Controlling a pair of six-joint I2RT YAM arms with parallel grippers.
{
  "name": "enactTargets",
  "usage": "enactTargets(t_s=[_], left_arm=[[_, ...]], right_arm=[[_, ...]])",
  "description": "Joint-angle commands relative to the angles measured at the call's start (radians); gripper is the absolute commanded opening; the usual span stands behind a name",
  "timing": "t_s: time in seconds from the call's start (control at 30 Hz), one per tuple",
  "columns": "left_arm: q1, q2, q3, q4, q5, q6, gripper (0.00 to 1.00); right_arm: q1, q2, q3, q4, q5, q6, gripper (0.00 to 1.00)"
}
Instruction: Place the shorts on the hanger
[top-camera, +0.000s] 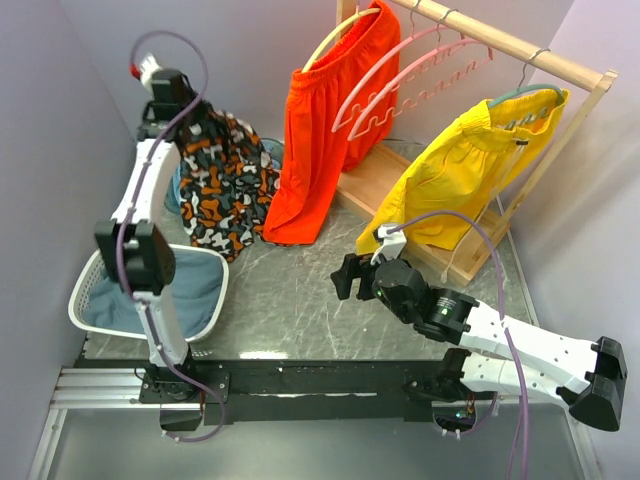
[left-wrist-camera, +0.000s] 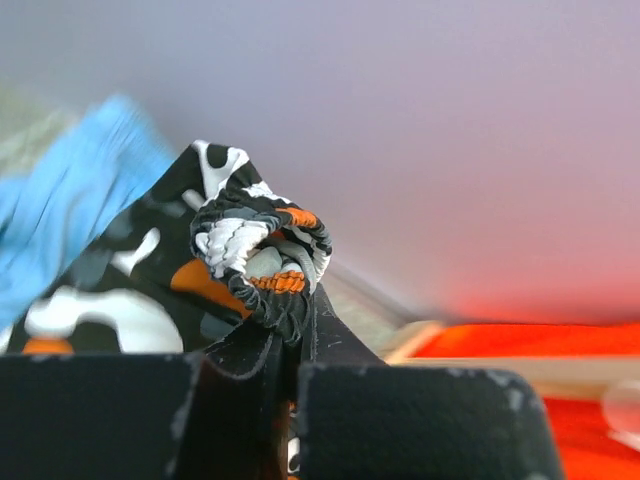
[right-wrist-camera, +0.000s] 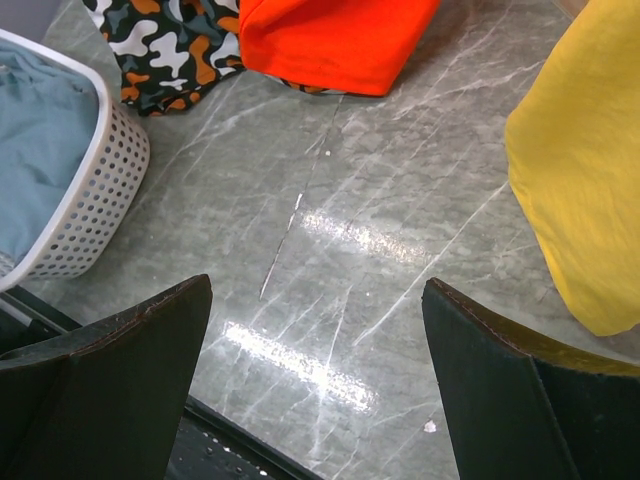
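Observation:
The camouflage shorts hang from my left gripper, which is raised high at the back left and shut on their bunched waistband. Their lower hem reaches the table and shows in the right wrist view. Two pink hangers hang empty on the wooden rail, between the orange shorts and the yellow shorts. My right gripper is open and empty, well above the table's middle, its fingers spread wide above bare marble.
A white laundry basket with blue cloth stands at the front left, also in the right wrist view. The orange shorts are on a cream hanger, the yellow ones on a teal hanger. The rack's wooden base lies on the table.

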Motion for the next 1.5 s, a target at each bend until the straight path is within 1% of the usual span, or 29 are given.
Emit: enactTargets(t_s=[0.0, 0.07, 0.17, 0.2, 0.27, 0.3, 0.47, 0.57, 0.6, 0.67, 0.7, 0.73, 0.77, 0.8, 0.83, 0.87, 0.9, 0.93, 0.97, 1.03, 1.07, 1.17, 1.33, 1.37, 1.47], left_arm=[[-0.002, -0.205, 0.002, 0.062, 0.035, 0.063, 0.01], [-0.002, -0.244, 0.050, 0.034, 0.038, 0.086, 0.01], [-0.002, -0.320, 0.132, -0.050, 0.053, 0.115, 0.01], [-0.002, -0.368, 0.134, -0.058, 0.070, 0.120, 0.01], [-0.002, -0.421, 0.108, -0.047, 0.128, 0.125, 0.01], [-0.001, -0.475, 0.095, -0.044, 0.156, 0.121, 0.01], [-0.004, -0.619, 0.003, -0.070, 0.250, 0.083, 0.01], [-0.033, -0.698, -0.032, -0.090, 0.241, 0.091, 0.01], [-0.059, -0.728, -0.034, -0.113, 0.204, 0.094, 0.01], [-0.090, -0.761, -0.066, -0.110, 0.198, 0.098, 0.01], [-0.125, -0.785, -0.070, -0.128, 0.178, 0.100, 0.01], [-0.148, -0.797, -0.093, -0.130, 0.144, 0.106, 0.01], [-0.171, -0.808, -0.106, -0.130, 0.141, 0.114, 0.01], [-0.214, -0.825, -0.115, -0.135, 0.111, 0.117, 0.01], [-0.232, -0.834, -0.141, -0.138, 0.080, 0.118, 0.01], [-0.248, -0.843, -0.156, -0.133, 0.072, 0.118, 0.01], [-0.267, -0.856, -0.168, -0.130, 0.069, 0.117, 0.01], [-0.274, -0.860, -0.179, -0.135, 0.067, 0.117, 0.01], [-0.287, -0.863, -0.182, -0.136, 0.069, 0.117, 0.01], [-0.301, -0.877, -0.195, -0.142, 0.069, 0.117, 0.01], [-0.314, -0.879, -0.196, -0.147, 0.063, 0.118, 0.01], [-0.318, -0.896, -0.218, -0.144, 0.061, 0.126, 0.01], [-0.321, -0.905, -0.222, -0.145, 0.089, 0.132, 0.01], [-0.321, -0.909, -0.222, -0.141, 0.095, 0.131, 0.01], [-0.323, -0.922, -0.227, -0.132, 0.118, 0.125, 0.01]], right_arm=[[-0.003, -0.010, 0.066, -0.002, 0.029, -0.018, 0.93], [-0.005, -0.014, 0.079, -0.009, 0.032, -0.021, 0.93], [-0.003, -0.011, 0.101, -0.020, 0.037, -0.027, 0.93], [-0.005, -0.008, 0.105, -0.019, 0.035, -0.030, 0.94], [-0.005, -0.001, 0.127, -0.014, 0.029, -0.033, 0.93], [-0.005, 0.003, 0.136, -0.014, 0.028, -0.038, 0.94], [-0.003, 0.033, 0.223, -0.008, -0.018, -0.047, 0.93], [-0.002, 0.081, 0.291, 0.029, -0.064, -0.050, 0.93], [-0.003, 0.098, 0.309, 0.044, -0.073, -0.055, 0.93], [0.006, 0.160, 0.380, 0.096, -0.086, -0.050, 0.93], [0.024, 0.189, 0.410, 0.113, -0.083, -0.058, 0.93], [0.038, 0.222, 0.487, 0.122, -0.064, -0.065, 0.93], [0.055, 0.292, 0.530, 0.130, -0.045, -0.073, 0.94], [0.095, 0.330, 0.579, 0.132, 0.006, -0.094, 0.94], [0.112, 0.372, 0.674, 0.132, 0.037, -0.107, 0.95], [0.132, 0.453, 0.723, 0.127, 0.061, -0.119, 0.95], [0.158, 0.495, 0.769, 0.119, 0.127, -0.131, 0.96], [0.169, 0.533, 0.852, 0.110, 0.150, -0.131, 0.97], [0.175, 0.599, 0.886, 0.100, 0.176, -0.133, 0.98], [0.187, 0.653, 0.958, 0.095, 0.238, -0.124, 0.99], [0.187, 0.699, 0.981, 0.083, 0.249, -0.121, 1.00], [0.201, 0.756, 1.049, 0.041, 0.291, -0.110, 1.00], [0.199, 0.786, 1.050, 0.004, 0.357, -0.089, 1.00], [0.196, 0.796, 1.052, -0.017, 0.400, -0.085, 0.99], [0.178, 0.797, 1.034, -0.009, 0.428, -0.082, 0.93]])
